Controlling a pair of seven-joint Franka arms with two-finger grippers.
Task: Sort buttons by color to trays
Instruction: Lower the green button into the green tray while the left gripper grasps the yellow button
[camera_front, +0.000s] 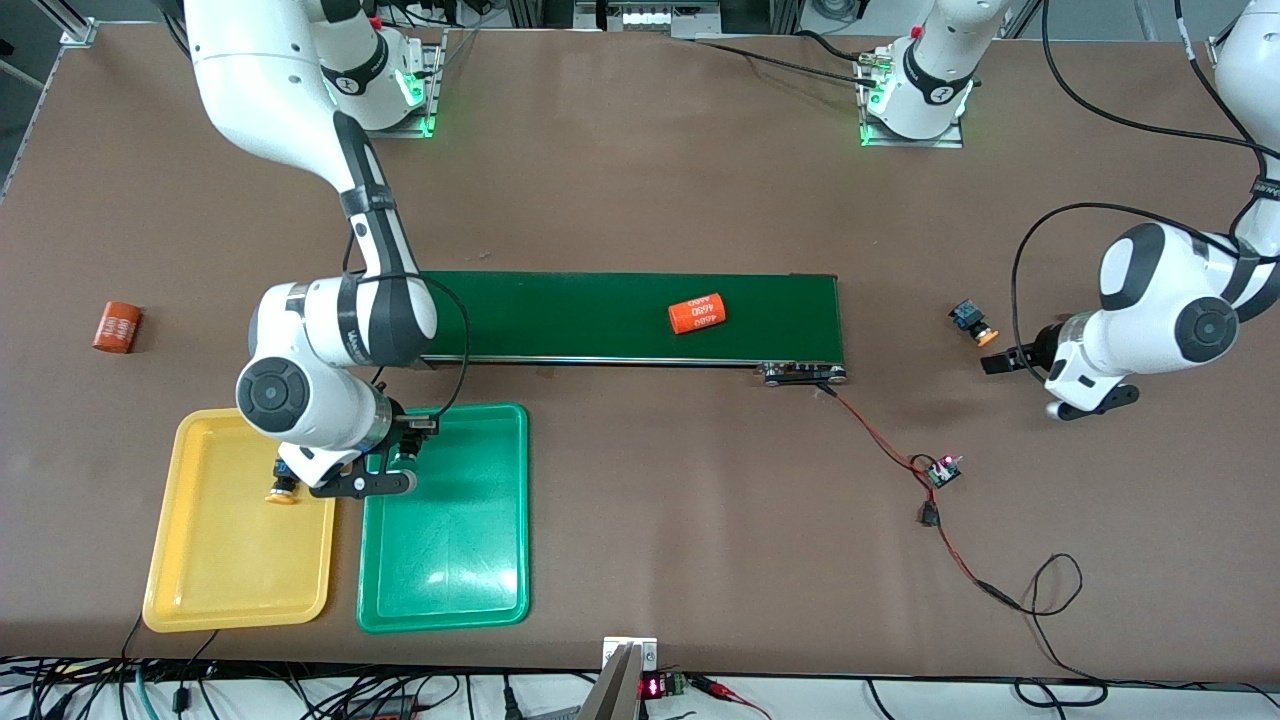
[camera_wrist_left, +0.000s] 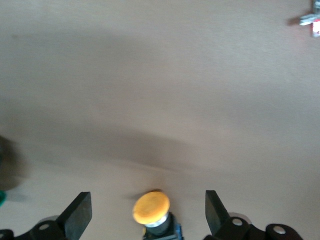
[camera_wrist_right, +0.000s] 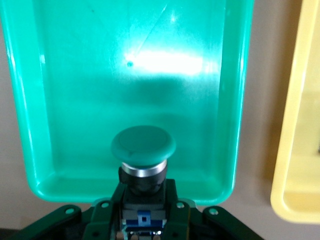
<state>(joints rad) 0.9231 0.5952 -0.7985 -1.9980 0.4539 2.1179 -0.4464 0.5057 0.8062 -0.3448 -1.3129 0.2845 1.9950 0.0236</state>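
Right end effector (camera_wrist_right: 142, 220): clenched on a green-capped push-button switch with a black-and-blue body (camera_wrist_right: 143, 150), held in the air over the edge of the shallow green plastic tray (camera_front: 470, 590) that lies nearest the conveyor

Yellow tray: the shallow yellow plastic tray (camera_front: 230, 590) lies just beside the green one, toward the right arm's end of the brown worktop (camera_front: 640, 500); a yellow-capped button (camera_front: 282, 490) lies in it, close under the right arm's wrist

Left end effector (camera_wrist_left: 148, 215): released, fingers (camera_wrist_left: 80, 215) spread wide to either side of a second yellow-capped push-button (camera_wrist_left: 151, 209), which lies on its side on the worktop toward the left arm's end

Risk at the green tray: the green button hangs at the rim, not over the middle; let go here, it may strike the wall and tumble onto the worktop between the trays

Risk at the yellow tray: the right wrist is low and close to the button already sorted; a careless swing could knock it

Risk on the left: the round cap can roll or pivot as the fingers close, so the grip may land askew or push it away

Not for sorting: the orange cylinder with white print (camera_front: 696, 313) on the long dark green conveyor belt (camera_front: 600, 315); another (camera_front: 117, 327) lies on the worktop
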